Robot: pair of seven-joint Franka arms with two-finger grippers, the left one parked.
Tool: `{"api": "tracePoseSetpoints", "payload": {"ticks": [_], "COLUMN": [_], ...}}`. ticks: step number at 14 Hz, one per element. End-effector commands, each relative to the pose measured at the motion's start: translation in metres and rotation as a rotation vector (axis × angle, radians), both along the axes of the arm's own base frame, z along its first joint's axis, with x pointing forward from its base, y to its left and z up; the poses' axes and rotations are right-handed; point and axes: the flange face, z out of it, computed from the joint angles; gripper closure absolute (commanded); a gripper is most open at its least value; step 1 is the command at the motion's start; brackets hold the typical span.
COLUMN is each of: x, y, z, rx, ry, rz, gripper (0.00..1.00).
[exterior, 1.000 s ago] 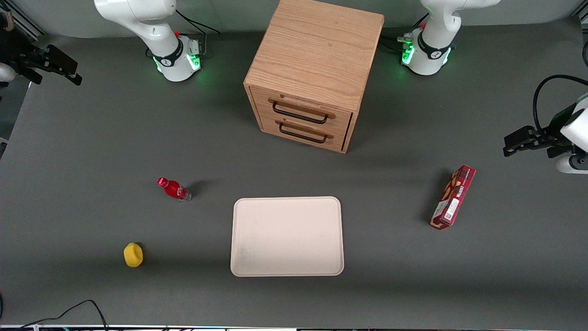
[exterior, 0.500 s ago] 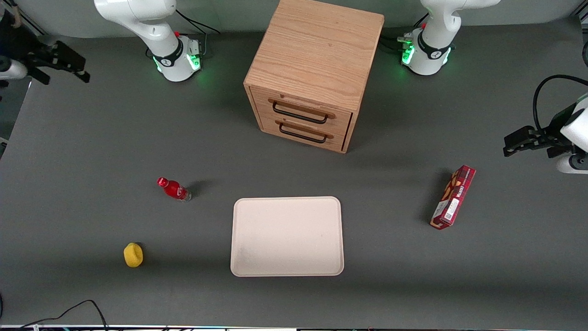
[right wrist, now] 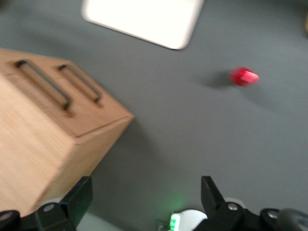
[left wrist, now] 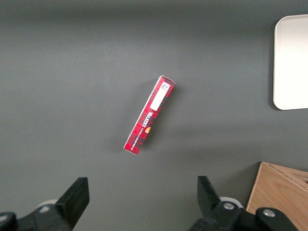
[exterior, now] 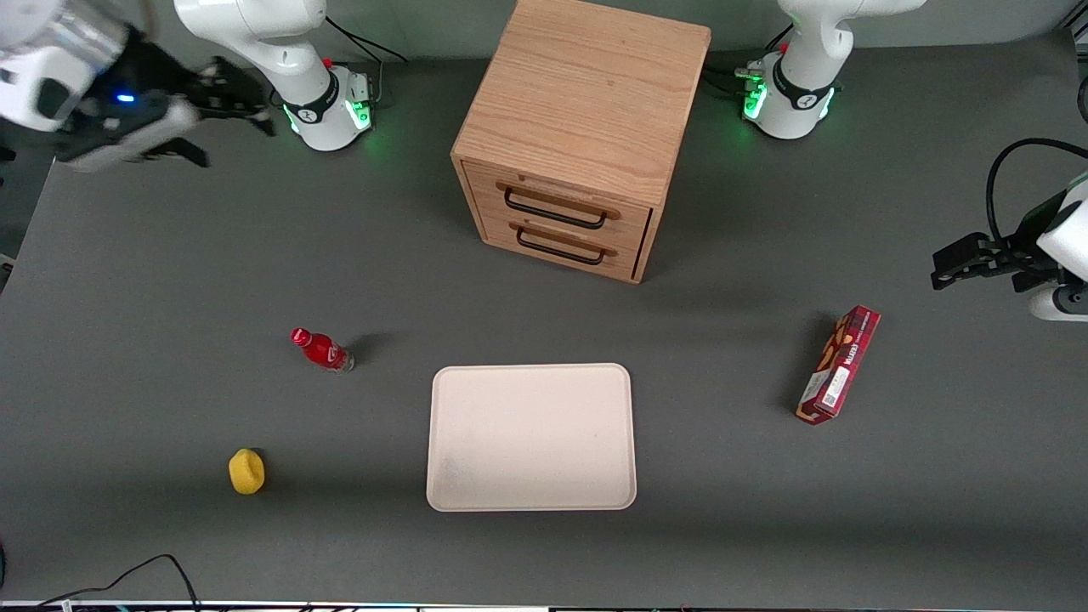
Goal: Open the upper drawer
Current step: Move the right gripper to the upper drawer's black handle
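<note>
The wooden cabinet (exterior: 586, 102) stands near the table's back edge, its front facing the front camera. Both drawers are shut. The upper drawer (exterior: 557, 204) has a dark bar handle (exterior: 554, 211) and sits above the lower drawer's handle (exterior: 565, 247). My right gripper (exterior: 223, 127) is open and empty, in the air toward the working arm's end of the table, well apart from the cabinet and next to the working arm's base (exterior: 327, 106). In the right wrist view the gripper (right wrist: 147, 192) is wide open, and the cabinet (right wrist: 43, 154) and upper handle (right wrist: 43, 89) show.
A white tray (exterior: 531, 438) lies in front of the cabinet, nearer the front camera. A red bottle (exterior: 323, 349) and a yellow object (exterior: 246, 471) lie toward the working arm's end. A red box (exterior: 838, 364) lies toward the parked arm's end.
My right gripper has swung in from the table's end toward the cabinet, and now sits beside the working arm's base. Cabinet and drawers have not moved.
</note>
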Motion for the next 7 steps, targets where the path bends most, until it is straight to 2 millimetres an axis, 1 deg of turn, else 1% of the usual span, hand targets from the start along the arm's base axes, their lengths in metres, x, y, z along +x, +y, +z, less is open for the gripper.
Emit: {"api": "tracePoseSetpoints", "payload": {"ticks": [1, 2, 3, 4, 5, 7], "x": [0.02, 0.019, 0.024, 0.038, 0.044, 0.055], "y": [0.047, 0.065, 0.087, 0.11, 0.13, 0.161], "z": [-0.005, -0.011, -0.024, -0.048, -0.063, -0.096], "rx": [0.154, 0.174, 0.197, 0.233, 0.266, 0.319], "ry": [0.064, 0.071, 0.065, 0.068, 0.056, 0.054], "rz": [0.123, 0.149, 0.189, 0.22, 0.272, 0.322], "gripper": [0.0, 0.0, 0.0, 0.0, 0.0, 0.0]}}
